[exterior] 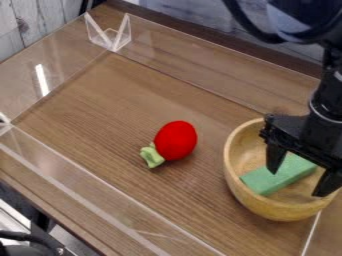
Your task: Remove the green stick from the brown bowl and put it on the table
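Camera: green stick (277, 180) inside brown bowl (254, 196)

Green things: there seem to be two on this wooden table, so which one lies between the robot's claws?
The green stick inside the brown bowl; the open gripper straddles it. The other is the small green stem of the red toy fruit, on the table.

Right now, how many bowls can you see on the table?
1. The brown bowl sits at the table's near right corner, holding the green stick, with the open end effector lowered into it. Nothing suggests another is hidden.
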### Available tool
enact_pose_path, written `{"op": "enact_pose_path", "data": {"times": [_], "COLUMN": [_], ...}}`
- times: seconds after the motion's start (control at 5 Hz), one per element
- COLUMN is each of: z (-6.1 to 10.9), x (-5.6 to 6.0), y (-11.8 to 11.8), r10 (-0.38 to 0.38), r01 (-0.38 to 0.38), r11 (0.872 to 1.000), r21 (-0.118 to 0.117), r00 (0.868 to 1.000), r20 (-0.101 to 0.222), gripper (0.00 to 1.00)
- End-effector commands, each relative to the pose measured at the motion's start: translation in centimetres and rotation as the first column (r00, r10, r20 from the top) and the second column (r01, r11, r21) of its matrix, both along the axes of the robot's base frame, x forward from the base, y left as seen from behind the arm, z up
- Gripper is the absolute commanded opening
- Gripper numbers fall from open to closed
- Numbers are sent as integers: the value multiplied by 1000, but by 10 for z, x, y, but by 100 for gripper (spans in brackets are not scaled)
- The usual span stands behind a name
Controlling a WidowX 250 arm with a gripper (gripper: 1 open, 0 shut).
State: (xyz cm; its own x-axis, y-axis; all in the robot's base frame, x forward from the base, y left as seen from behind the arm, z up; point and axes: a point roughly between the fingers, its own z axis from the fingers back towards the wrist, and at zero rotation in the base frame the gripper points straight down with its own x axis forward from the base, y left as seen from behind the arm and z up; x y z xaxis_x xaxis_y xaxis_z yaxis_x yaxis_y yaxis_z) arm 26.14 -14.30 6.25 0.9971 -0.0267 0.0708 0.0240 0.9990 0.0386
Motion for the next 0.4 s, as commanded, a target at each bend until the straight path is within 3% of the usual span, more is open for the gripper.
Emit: {"op": "enact_pose_path", "data": {"times": [0.0,0.2], "z": [7,7], "x": [6,6], "y": [-6,-6], "r10": [-3,-6], "r01": [4,8], "r11": [1000,1000], "r21": [-18,-23], "r00": [999,999], "r20": [40,48], "gripper": [100,100]}}
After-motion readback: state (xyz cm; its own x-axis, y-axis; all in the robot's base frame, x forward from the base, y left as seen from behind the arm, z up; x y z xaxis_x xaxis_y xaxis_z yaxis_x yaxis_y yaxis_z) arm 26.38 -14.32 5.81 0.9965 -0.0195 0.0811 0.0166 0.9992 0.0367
